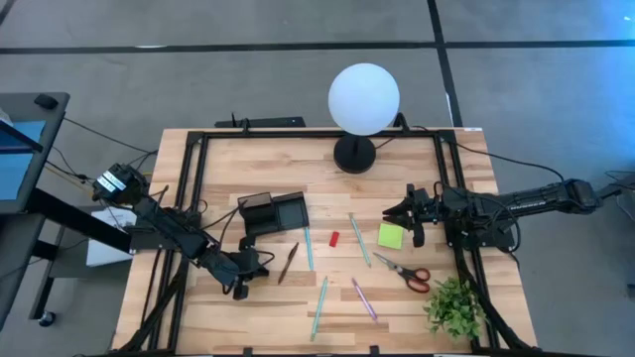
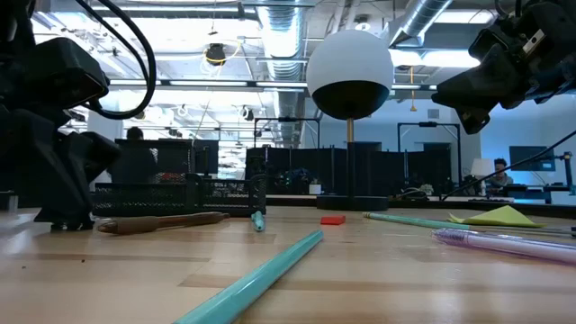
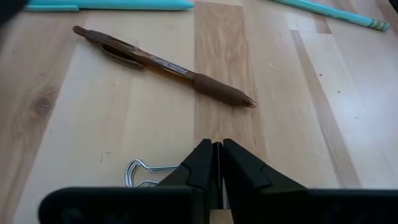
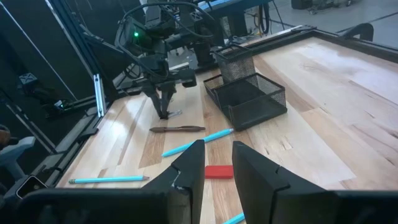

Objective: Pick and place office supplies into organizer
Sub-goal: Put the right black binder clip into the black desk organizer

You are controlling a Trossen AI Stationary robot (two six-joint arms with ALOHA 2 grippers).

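Hovering low over the counter (image 1: 397, 297), the left claw (image 3: 217, 163) had its fingers pressed together on a small clip (image 3: 144, 174), pinching it. The brown pen (image 3: 165, 65) lay just ahead, long axis crosswise, near the organizer (image 1: 275, 213). The right claw (image 4: 217, 163), spread, waited above the sticky pad (image 1: 390, 235).

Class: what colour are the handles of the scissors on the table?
Red; the scissors show best in the high view.
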